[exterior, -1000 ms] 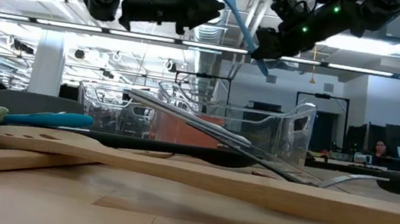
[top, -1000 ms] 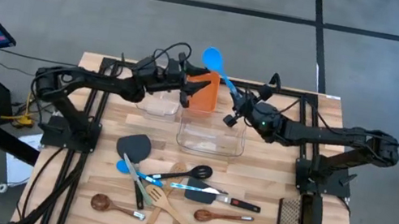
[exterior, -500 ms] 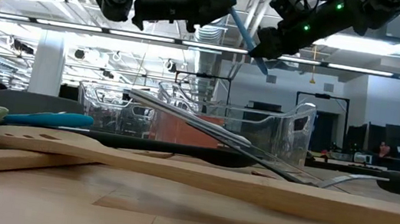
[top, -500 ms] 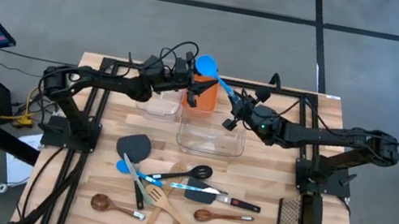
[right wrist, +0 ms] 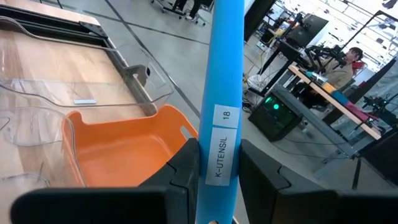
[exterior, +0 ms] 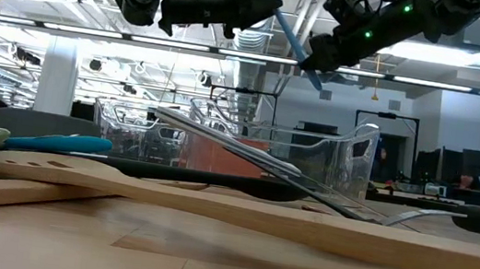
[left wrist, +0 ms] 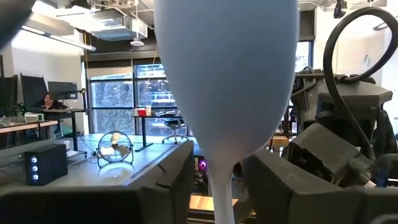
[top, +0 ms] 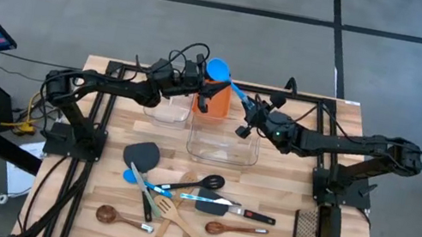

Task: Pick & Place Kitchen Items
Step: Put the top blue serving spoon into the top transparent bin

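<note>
Blue spoon (top: 220, 75): it was held aloft above the orange bin (top: 216, 102), bowl end over the bin's far edge, handle slanting down toward the right arm.
Right gripper (top: 248, 118): its jaws were clamped on the spoon's labelled handle, just right of the orange bin and above the large clear tub (top: 224, 145).
Left gripper (top: 197, 90): over the orange bin, its jaws sat either side of the spoon's neck; whether they already pinched it could not be told.
Change: a second earlier the left gripper stood back from the spoon with wider jaws; it had since moved in and narrowed around the neck.
Meaning: this looked like a handover between arms.
Other utensils (top: 187, 206): a dozen or so lay heaped on the worktop (top: 85, 192), well in front of the orange bin.
</note>
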You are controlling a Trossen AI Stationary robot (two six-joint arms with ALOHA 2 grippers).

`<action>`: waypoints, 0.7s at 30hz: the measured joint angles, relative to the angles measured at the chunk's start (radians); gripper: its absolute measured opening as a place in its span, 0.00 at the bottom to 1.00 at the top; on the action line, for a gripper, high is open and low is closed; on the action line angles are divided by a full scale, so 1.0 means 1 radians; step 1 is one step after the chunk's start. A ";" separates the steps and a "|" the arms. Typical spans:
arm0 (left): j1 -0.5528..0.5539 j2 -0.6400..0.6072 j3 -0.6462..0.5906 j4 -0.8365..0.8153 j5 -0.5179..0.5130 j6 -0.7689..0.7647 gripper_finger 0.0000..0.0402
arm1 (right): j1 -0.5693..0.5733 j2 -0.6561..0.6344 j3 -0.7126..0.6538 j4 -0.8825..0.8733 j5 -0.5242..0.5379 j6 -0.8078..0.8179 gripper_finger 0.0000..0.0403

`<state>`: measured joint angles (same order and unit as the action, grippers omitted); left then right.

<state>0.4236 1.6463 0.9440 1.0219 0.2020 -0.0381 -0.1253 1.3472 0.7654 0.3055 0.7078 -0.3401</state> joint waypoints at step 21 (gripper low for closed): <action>0.005 -0.001 0.000 -0.001 0.041 0.060 0.03 | 0.011 -0.006 0.000 -0.039 0.018 -0.001 0.05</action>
<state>0.4288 1.6450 0.9436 1.0210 0.2429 0.0219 -0.1148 1.3408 0.7654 0.2666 0.7258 -0.3409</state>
